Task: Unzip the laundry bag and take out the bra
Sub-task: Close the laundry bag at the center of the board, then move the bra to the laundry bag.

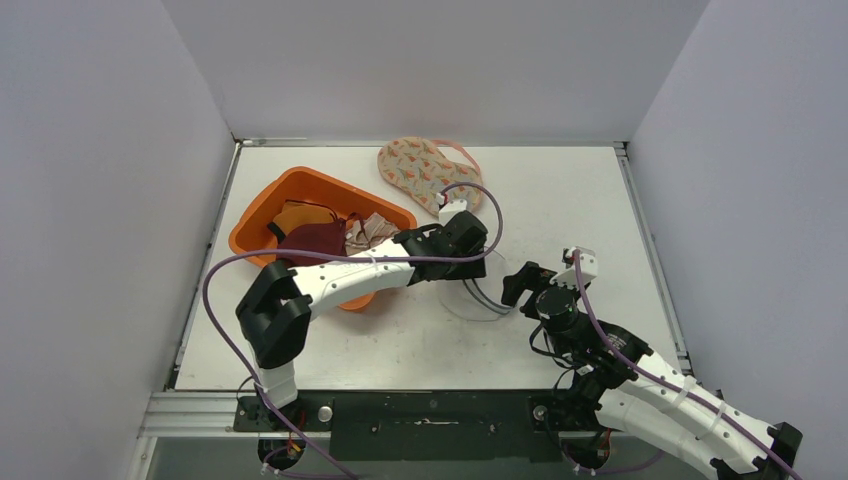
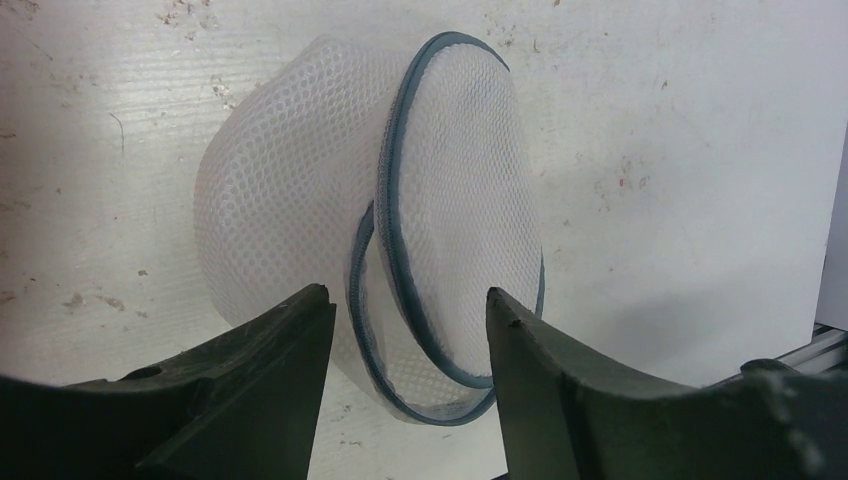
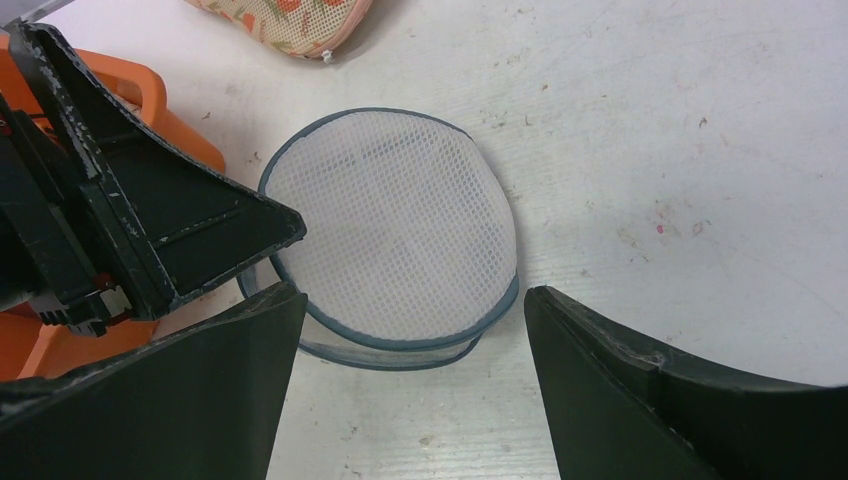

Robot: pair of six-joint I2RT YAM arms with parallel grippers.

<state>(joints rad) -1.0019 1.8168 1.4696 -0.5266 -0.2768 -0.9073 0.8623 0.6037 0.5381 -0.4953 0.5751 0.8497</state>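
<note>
left gripper: jaws partly open and holding nothing. its two dark fingers stand either side of the near edge of the laundry bag. the blue-grey rim of the bag passes through the gap between them. there is visible space between the two fingertips, so there is no clamp on the bag. whether either fingertip brushes the mesh cannot be told.

right gripper: jaws spread wide and empty. it hangs above the table just to the right of the bag. in its own wrist view the bag lies on the table beyond its two fingertips, and no contact is seen.

laundry bag: a round white mesh pouch lying on the table near the middle, between the two grippers. in the left wrist view one round mesh face stands lifted off the other, with their rims parted on the near side. nothing coloured shows through the mesh.

bra: a peach patterned piece with a pink strap. it lies flat on the table toward the far edge, outside the bag and well apart from both grippers.

orange bin: sits on the left of the table, just beside the left arm. it holds a dark red garment and other cloth.
</note>
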